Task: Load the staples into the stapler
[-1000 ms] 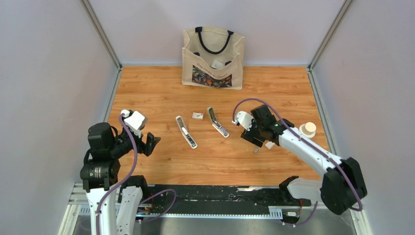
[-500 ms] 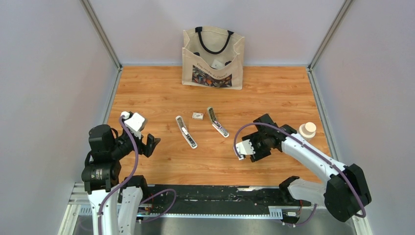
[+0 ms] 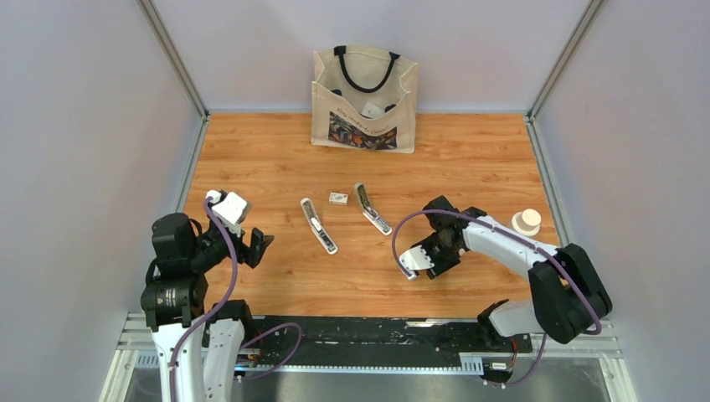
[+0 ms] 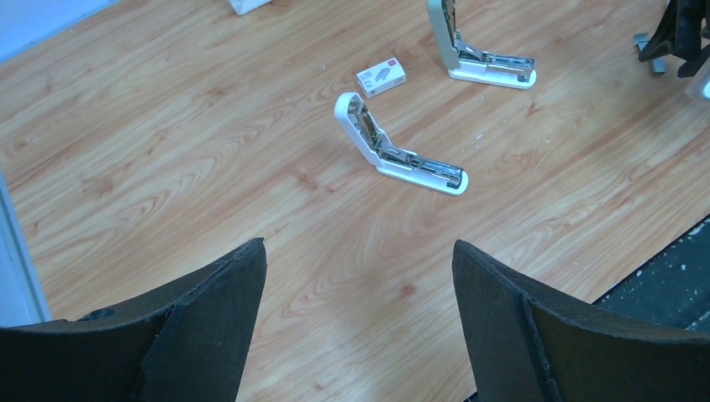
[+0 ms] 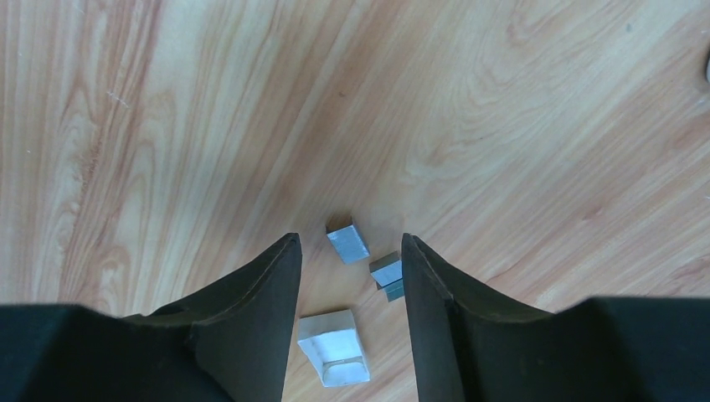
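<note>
Two white staplers lie flipped open on the wooden table, one (image 3: 319, 226) (image 4: 400, 151) left of the other (image 3: 371, 209) (image 4: 477, 50). In the right wrist view, short grey staples strips lie on the wood: one (image 5: 347, 243) between the fingertips and a second (image 5: 387, 270) against the right finger's inner face. A small white tray (image 5: 335, 347) lies further back between the jaws. My right gripper (image 5: 349, 240) (image 3: 441, 249) points down over them, open and gripping nothing. In the top view it hides the staples. My left gripper (image 4: 357, 244) (image 3: 259, 245) hovers wide open near the left edge.
A small white staple box (image 3: 338, 198) (image 4: 381, 76) sits between the two staplers. A canvas tote bag (image 3: 365, 99) stands at the back wall. A round tan and white object (image 3: 527, 221) sits near the right edge. Walls enclose three sides.
My right arm swung down and toward the near side, bringing its gripper onto the staples, and its jaws have narrowed. The left arm has stayed still.
</note>
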Motion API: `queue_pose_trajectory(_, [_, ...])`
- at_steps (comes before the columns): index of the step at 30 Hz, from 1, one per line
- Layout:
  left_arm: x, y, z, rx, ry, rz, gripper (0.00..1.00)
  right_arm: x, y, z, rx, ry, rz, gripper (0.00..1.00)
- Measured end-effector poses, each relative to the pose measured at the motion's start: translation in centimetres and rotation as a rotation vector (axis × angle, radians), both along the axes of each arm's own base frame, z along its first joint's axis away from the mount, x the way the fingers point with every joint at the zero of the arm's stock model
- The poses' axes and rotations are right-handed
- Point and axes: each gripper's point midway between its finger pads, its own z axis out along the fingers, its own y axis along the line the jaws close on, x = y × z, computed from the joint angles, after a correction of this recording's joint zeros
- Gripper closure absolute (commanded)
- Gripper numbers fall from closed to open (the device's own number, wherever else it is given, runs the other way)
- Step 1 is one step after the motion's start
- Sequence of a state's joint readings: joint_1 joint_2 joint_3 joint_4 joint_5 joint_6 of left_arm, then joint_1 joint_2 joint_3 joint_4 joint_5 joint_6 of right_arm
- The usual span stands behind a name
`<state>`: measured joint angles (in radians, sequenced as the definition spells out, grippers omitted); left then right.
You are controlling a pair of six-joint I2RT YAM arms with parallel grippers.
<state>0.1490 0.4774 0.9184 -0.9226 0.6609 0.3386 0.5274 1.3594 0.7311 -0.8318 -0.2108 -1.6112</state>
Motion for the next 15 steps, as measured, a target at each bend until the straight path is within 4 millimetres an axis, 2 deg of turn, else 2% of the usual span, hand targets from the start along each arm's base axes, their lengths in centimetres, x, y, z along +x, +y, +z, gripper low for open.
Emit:
queue_pose_trajectory(5, [0.0, 0.1, -0.2, -0.001, 0.005, 0.003, 0.11, 0.4, -0.3, -0.4, -0.03, -0.001, 0.01, 0.5])
queue_pose_trajectory(15, [0.0, 0.1, -0.3, -0.003, 0.008, 0.006, 0.1, 1.3, -0.9, -0.9, -0.09, -0.008, 0.026, 0.63])
